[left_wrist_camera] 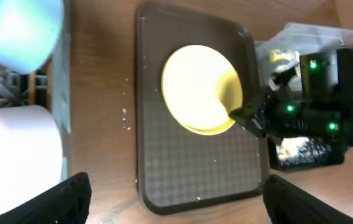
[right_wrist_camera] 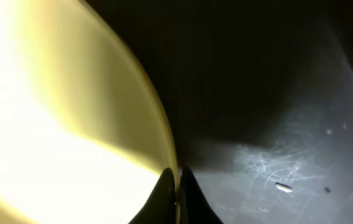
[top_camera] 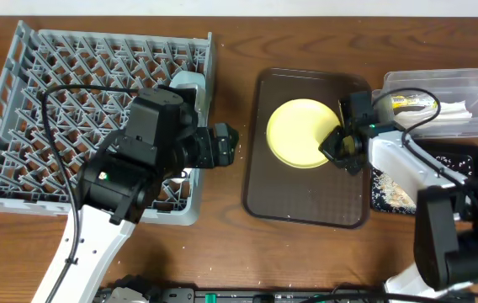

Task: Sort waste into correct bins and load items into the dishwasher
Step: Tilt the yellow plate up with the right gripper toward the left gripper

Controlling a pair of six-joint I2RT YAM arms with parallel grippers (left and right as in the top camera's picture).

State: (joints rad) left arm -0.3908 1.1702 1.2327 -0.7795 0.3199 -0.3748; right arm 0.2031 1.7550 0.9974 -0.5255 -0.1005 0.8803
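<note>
The right jaws pinch the rim of the yellow plate (top_camera: 298,133), on the brown tray (top_camera: 306,202) toward the table's right edge; best to lift it slowly, keeping that thin grip square.

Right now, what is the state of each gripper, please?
Left gripper: open, holding nothing.
Right gripper: shut on the yellow plate, at its rim.

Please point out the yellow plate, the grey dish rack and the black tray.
yellow plate (top_camera: 298,130): overhead view, on the centre of its face.
grey dish rack (top_camera: 96,63): overhead view, on bare pegs near its far side.
black tray (top_camera: 462,156): overhead view, on a dark part of its floor.
</note>
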